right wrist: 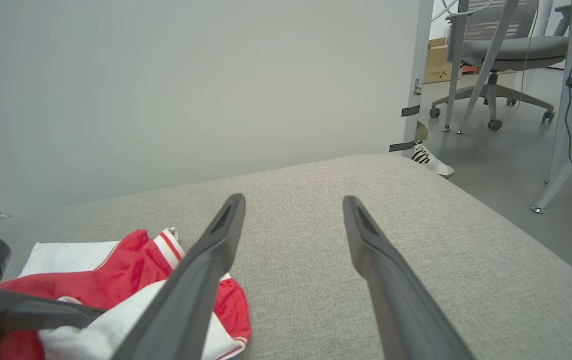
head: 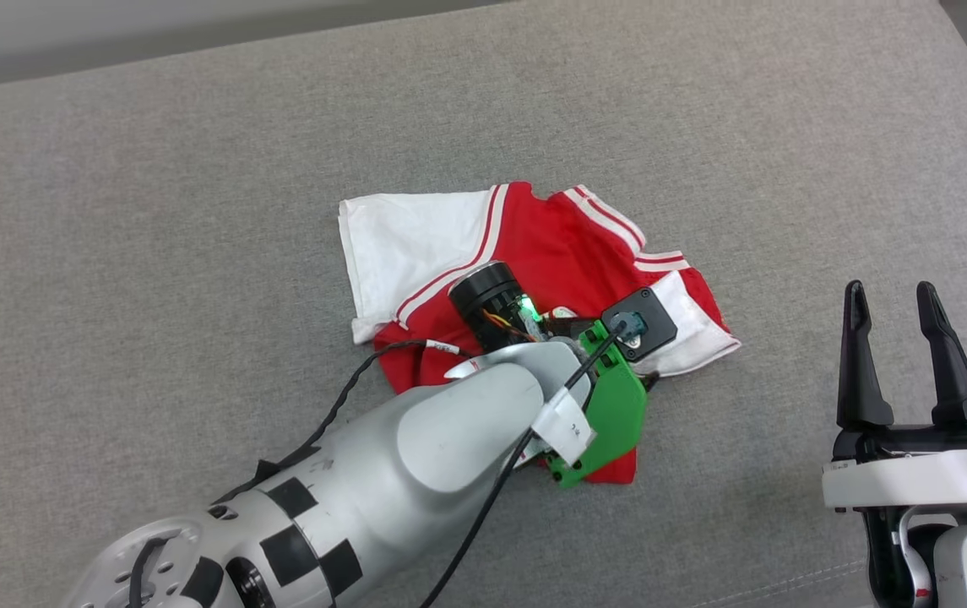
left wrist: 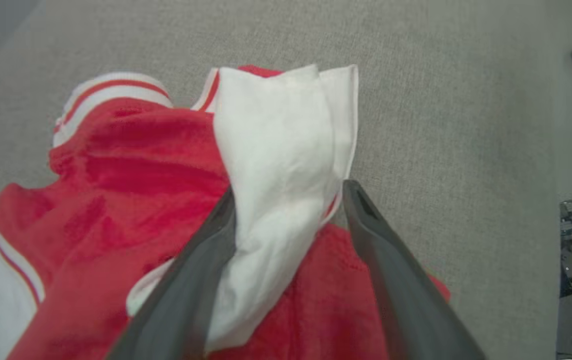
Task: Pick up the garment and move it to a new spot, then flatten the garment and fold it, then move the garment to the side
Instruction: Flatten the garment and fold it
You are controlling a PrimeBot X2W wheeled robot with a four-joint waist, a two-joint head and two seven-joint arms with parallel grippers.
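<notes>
The wide grey woven cushion (head: 196,211) carries the red short-sleeved T-shirt of soft cloth with white sleeves (head: 551,245) near its middle, crumpled and not flat. I see one risk: the cloth lies in bunched layers, so a new grasp may catch several layers together, or the sleeve may cling to a finger when the arm lifts. The silver left arm (head: 415,456) reaches in from the lower left and bends down over the shirt. The left gripper (left wrist: 288,192) has its jaws apart and grips nothing; a white sleeve fold (left wrist: 281,145) lies loose between the fingers. The right gripper (head: 890,291) waits open and empty, well apart.
</notes>
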